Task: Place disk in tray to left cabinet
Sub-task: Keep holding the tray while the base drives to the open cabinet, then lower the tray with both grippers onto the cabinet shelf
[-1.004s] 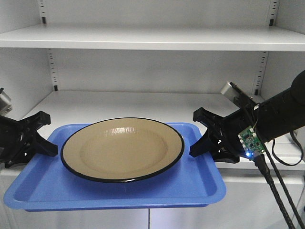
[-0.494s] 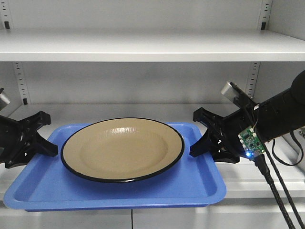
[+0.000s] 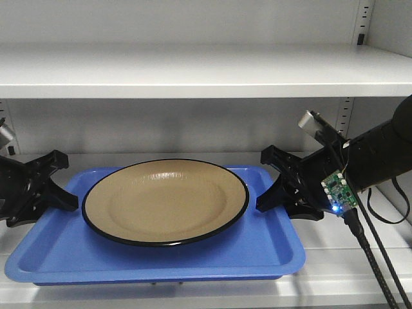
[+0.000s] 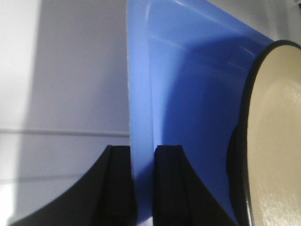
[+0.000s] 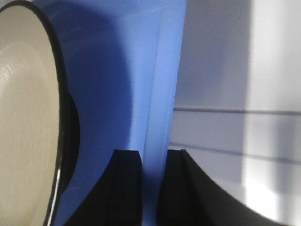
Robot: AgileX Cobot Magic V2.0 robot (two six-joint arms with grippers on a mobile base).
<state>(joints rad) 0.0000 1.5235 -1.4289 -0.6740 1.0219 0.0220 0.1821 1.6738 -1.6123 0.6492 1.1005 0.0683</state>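
Lower in the front view than half a second ago sit both shelves of the cabinet, the upper one now nearer the middle of the picture, while the plate, tray and both grippers keep their places in the frame. This tan plate with its thin black rim lies flat in the middle of the blue tray, nearly filling its short side, with bare blue showing in front of it and at the corners. Each short end of the tray is clamped: the left gripper has one finger above and one below the left rim, and the right gripper pinches the right rim the same way. Both wrist views confirm it, the left gripper and the right gripper each showing two black fingers pressed on either side of the thin blue rim, though these views are blurred and cut the plate off at the edge. Most of the left arm runs out of the front picture. A small green circuit board with a blue light sits on the right wrist, and black cables hang from it out of the bottom of the frame. Behind and under the tray lies the lower shelf, largely covered by it; whether the tray touches that shelf or hangs just above it cannot be told. Only short stretches of a slotted rail show at the right.
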